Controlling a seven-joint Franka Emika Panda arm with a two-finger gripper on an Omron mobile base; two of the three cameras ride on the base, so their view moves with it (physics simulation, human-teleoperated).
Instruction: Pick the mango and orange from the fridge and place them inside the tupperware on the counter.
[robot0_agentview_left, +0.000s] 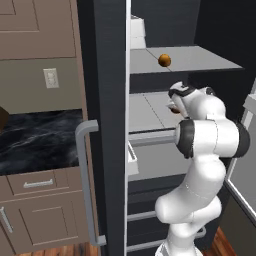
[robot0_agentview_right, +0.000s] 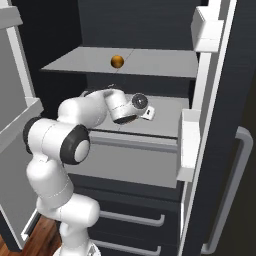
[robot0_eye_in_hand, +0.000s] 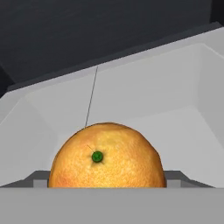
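Arm inside fridge (robot0_agentview_right: 220, 150), fruit (robot0_eye_in_hand: 107, 155) right at gripper.
Can't tell finger state; round fruit may roll off shelf (robot0_agentview_right: 165, 117) if nudged.

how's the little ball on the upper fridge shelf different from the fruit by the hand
The ball sits on the upper shelf; the orange lies on the shelf below. The ball is darker, brownish and plain; the orange is paler yellow-orange with a green stem dot. Both are roundish.
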